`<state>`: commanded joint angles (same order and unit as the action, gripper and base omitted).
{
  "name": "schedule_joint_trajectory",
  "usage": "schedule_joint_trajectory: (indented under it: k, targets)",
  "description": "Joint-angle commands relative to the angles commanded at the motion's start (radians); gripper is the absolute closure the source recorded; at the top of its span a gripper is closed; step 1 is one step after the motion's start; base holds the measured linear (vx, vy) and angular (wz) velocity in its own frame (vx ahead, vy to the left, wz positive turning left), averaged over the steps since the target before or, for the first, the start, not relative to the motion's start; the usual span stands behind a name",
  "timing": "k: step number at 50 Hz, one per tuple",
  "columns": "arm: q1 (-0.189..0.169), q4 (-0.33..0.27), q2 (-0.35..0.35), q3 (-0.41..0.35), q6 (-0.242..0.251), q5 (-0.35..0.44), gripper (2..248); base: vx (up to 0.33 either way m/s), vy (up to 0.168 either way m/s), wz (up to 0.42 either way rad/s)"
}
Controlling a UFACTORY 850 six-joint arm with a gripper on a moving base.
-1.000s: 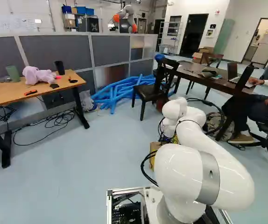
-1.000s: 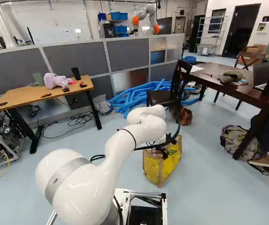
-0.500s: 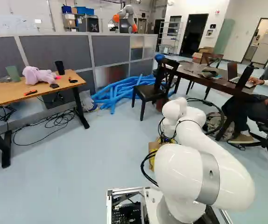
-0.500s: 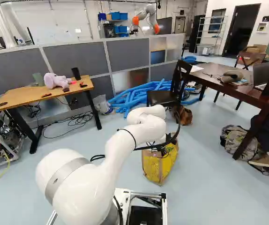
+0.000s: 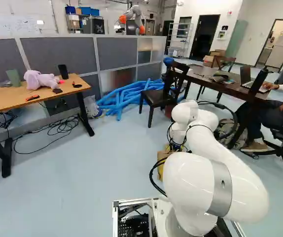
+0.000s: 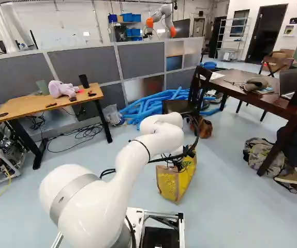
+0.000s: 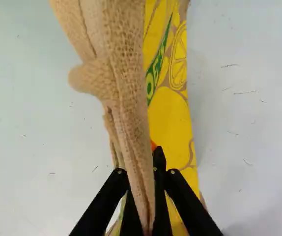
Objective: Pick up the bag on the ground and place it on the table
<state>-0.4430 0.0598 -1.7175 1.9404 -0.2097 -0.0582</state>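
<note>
In the left base view, the white arm [image 5: 215, 177] reaches forward right of the middle, and a strip of the tan and yellow bag [image 5: 164, 154] shows just beside its far end, partly hidden by cables. At the left stands a light wooden table [image 5: 13, 98] with a green cylinder [image 5: 14, 78], a lilac soft thing [image 5: 40, 80] and a black cup [image 5: 62, 71] on it. Past the arm, a dark chair [image 5: 154, 97] stands by blue tubes [image 5: 119, 98], near the dark table [image 5: 235, 90].

In the right base view, the bag is upright right of the arm, apart from both tables, with the gripper [image 6: 180, 164] at its top among black cables. The bag is low, by the floor; whether its base touches down I cannot tell. A patterned backpack [image 6: 265, 156] sits on the floor under the near end of the dark table.

In the wrist view, the gripper [image 7: 140, 164] is closed on the bag, pinching the folded tan cloth of its top between two black fingers. The yellow printed side spreads out beside and beneath them, over the pale floor [image 7: 249, 98]
</note>
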Motion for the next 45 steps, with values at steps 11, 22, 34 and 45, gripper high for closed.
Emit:
schedule_joint_trajectory:
  k: [11,22,34,45]
  targets:
    - [0.006,0.000,0.048,-0.056,0.000,-0.011,229,0.000,0.000,0.000]
    - [0.015,0.000,0.098,-0.116,0.000,-0.030,229,0.000,0.000,0.000]
    - [0.026,0.000,0.152,-0.183,0.000,-0.056,229,0.000,0.000,0.000]
    - [0.038,0.000,0.201,-0.242,0.000,-0.080,229,0.000,0.000,0.000]
